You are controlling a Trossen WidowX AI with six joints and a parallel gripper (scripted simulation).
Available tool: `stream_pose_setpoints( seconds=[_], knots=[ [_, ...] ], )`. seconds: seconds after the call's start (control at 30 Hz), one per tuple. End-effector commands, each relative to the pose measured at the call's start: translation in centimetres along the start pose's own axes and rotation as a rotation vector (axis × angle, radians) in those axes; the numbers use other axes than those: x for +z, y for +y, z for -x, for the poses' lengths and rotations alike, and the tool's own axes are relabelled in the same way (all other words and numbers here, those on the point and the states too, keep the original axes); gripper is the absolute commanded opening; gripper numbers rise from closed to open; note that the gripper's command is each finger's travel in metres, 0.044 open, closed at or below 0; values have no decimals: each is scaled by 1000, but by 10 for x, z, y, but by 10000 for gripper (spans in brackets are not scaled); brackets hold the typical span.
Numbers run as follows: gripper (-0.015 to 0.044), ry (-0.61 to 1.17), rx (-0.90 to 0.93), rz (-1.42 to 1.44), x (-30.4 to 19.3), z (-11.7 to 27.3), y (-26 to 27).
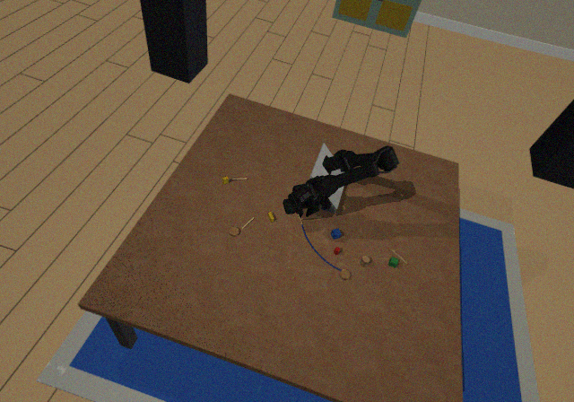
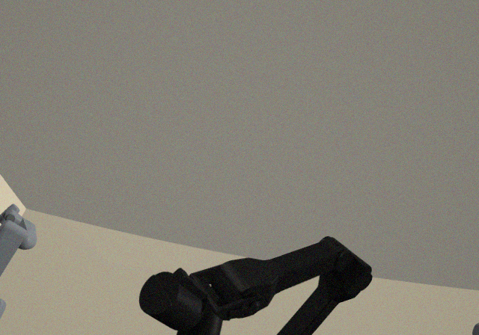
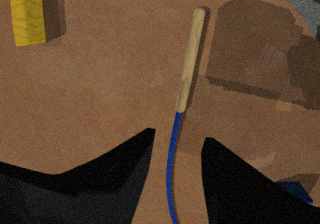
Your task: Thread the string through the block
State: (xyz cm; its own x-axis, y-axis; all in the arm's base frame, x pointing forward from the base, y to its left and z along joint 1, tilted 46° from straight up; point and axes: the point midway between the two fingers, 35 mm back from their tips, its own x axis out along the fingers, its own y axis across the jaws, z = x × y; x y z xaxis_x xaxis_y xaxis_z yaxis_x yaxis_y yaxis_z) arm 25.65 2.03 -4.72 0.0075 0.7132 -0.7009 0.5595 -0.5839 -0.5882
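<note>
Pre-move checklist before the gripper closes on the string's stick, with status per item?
1. Stick on the blue string lies loose on the table: ok.
2. Gripper fingers part-open, nothing gripped: ok.
3. Stick between the fingertips: not ok; in the wrist view it lies beyond them, with the blue string running through the gap.
4. Yellow block outside the finger gap: ok.
5. Fingertip height right for a grasp: cannot tell.
6. String attached to its round wooden button: cannot tell; it reaches the button's edge.
</note>
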Motion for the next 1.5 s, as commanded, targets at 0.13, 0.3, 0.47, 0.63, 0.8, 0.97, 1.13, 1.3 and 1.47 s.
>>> stream_pose_setpoints(
  seconds=[0.13,0.3,0.47,0.63,0.8,0.97,1.13,1.3,1.47],
  knots=[
    [124,-7,-9,-10,2,-15,-1],
    [124,-7,-9,-10,2,-23,-1],
    [124,-7,-9,-10,2,-31,-1],
    [124,-7,-10,-10,2,-40,-1],
    [124,-6,-11,-10,2,-48,-2],
    [124,-6,-13,-10,3,-56,-3],
    [124,-5,-13,-10,3,-58,-4],
    [124,-5,-13,-10,3,-58,-4],
    [124,-5,-13,-10,3,-58,-4]
  ],
)
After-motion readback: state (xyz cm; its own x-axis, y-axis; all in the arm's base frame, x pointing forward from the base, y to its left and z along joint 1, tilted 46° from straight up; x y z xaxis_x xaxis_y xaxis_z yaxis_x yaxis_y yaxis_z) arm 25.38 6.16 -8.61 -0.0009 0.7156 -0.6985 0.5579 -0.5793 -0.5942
